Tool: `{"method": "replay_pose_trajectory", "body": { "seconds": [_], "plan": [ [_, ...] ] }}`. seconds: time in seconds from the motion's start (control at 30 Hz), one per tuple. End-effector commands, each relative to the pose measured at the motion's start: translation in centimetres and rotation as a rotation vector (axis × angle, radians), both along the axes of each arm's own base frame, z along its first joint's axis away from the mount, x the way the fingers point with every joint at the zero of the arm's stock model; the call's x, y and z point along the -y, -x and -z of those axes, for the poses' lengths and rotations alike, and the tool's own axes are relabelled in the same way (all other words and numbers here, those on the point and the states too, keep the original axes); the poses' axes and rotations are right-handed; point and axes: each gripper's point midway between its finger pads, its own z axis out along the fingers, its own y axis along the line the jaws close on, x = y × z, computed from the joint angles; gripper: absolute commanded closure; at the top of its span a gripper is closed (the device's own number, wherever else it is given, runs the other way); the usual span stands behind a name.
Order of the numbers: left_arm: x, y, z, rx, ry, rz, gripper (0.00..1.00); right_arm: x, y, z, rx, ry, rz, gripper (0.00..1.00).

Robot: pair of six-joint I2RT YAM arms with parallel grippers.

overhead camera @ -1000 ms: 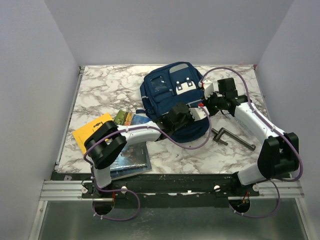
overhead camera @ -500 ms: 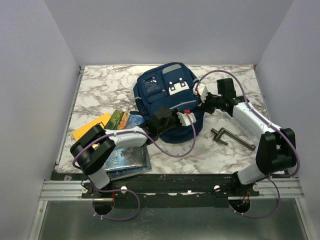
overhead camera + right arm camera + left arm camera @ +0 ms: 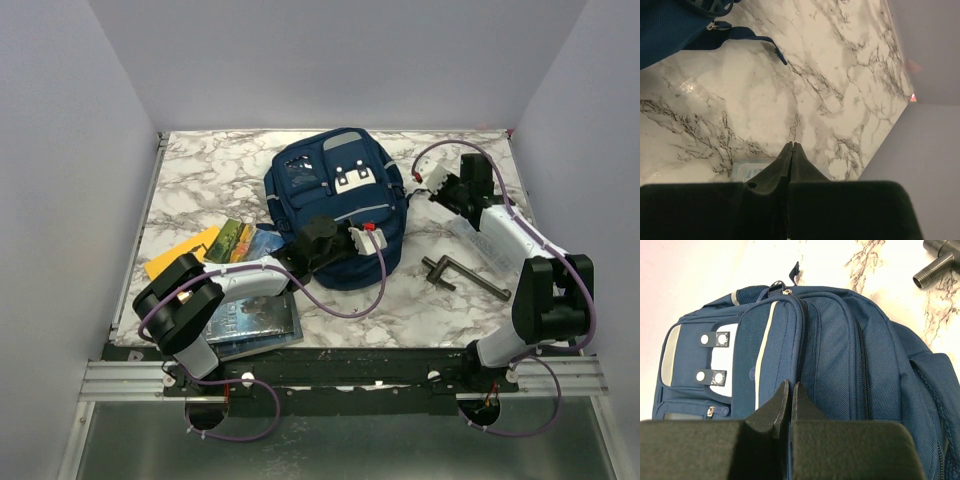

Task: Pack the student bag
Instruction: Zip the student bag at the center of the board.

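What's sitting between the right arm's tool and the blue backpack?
Just bare marble table, crossed by a loose blue strap from the student bag. The right wrist view shows it beyond the right tool.

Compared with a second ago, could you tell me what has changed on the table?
The student bag slid left and turned slightly. The left gripper, shut, drew back leftward with it, its tips at the bag's near side. The right gripper, shut, pulled away to the right and is now over the table. Nothing was visibly taken or released. The books and the metal tool stayed put.
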Motion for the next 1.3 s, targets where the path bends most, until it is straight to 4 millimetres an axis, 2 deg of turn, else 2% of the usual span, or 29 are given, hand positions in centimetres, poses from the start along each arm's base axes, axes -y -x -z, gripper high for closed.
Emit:
{"method": "replay_pose_trajectory", "body": {
  "seconds": [0.0,0.1,0.13,0.17,0.2,0.27,0.3,0.33,0.37,0.4,0.43,0.5,0.57,0.67,0.7,0.77,0.87,0.97,1.03,1.1,1.27],
  "plan": [
    [0.6,0.5,-3.2,0.055,0.09,0.047,1.0,-0.3,-1.4,-3.5,0.118,0.025,-0.017,0.99],
    [0.4,1.0,-3.1,0.049,0.105,0.06,1.0,-1.7,-1.3,-5.4,0.142,-0.201,0.088,0.99],
    [0.4,1.1,-3.2,0.049,0.116,0.064,1.0,-2.8,-1.4,-6.3,0.124,-0.364,0.16,0.84],
    [0.4,1.2,-3.1,0.048,0.125,0.065,1.0,-3.2,-1.6,-7.0,0.117,-0.526,0.282,0.65],
    [0.4,1.3,-3.3,0.047,0.14,0.062,1.0,-3.5,-1.8,-7.4,0.092,-0.695,0.427,0.62],
    [0.3,1.5,-3.2,0.038,0.153,0.064,1.0,-3.9,-1.6,-7.1,-0.012,-0.931,0.695,0.62],
    [0.3,1.6,-3.1,0.035,0.157,0.061,1.0,-4.9,-0.9,-6.4,-0.118,-0.999,0.768,0.66],
    [0.2,1.5,-3.1,0.033,0.164,0.055,1.0,-6.2,0.1,-5.6,-0.241,-1.034,0.808,0.75],
    [0.2,1.6,-2.9,0.023,0.167,0.05,1.0,-7.6,1.0,-5.2,-0.356,-1.075,0.82,0.92],
    [0.3,1.7,-2.7,0.019,0.171,0.053,1.0,-9.0,2.3,-4.2,-0.475,-1.121,0.845,0.99],
    [0.3,1.7,-2.5,0.013,0.173,0.054,1.0,-10.5,3.6,-3.3,-0.584,-1.184,0.854,0.99],
    [0.6,1.9,-2.0,-0.001,0.171,0.056,1.0,-13.4,5.6,-2.9,-0.745,-1.329,0.778,0.93],
    [1.0,2.3,-1.4,-0.017,0.166,0.066,1.0,-14.1,6.5,-2.4,-0.774,-1.429,0.781,0.88],
    [1.6,2.9,-0.4,-0.039,0.154,0.079,1.0,-13.5,6.7,-1.4,-0.714,-1.484,0.833,0.6],
    [1.8,3.0,-0.1,-0.045,0.151,0.082,1.0,-13.3,6.7,-1.1,-0.705,-1.473,0.848,0.56],
    [2.3,3.4,0.0,-0.058,0.157,0.094,1.0,-13.2,6.7,-1.1,-0.706,-1.471,0.865,0.55],
    [3.1,3.4,-0.9,-0.06,0.181,0.093,1.0,-11.8,6.3,-1.8,-0.587,-1.433,0.879,0.52],
    [3.9,3.0,-2.1,-0.064,0.212,0.092,1.0,-9.5,6.4,-2.3,-0.465,-1.285,0.88,0.49],
    [4.4,2.9,-2.6,-0.074,0.213,0.104,1.0,-8.8,7.2,-2.2,-0.456,-1.188,0.853,0.48],
    [4.9,2.9,-3.5,-0.087,0.23,0.12,1.0,-9.1,8.6,-2.1,-0.482,-1.157,0.8,0.47],
    [5.9,3.6,-5.3,-0.146,0.271,0.25,1.0,-11.0,12.5,-1.5,-0.57,-1.215,0.657,0.35]
  ]
}}
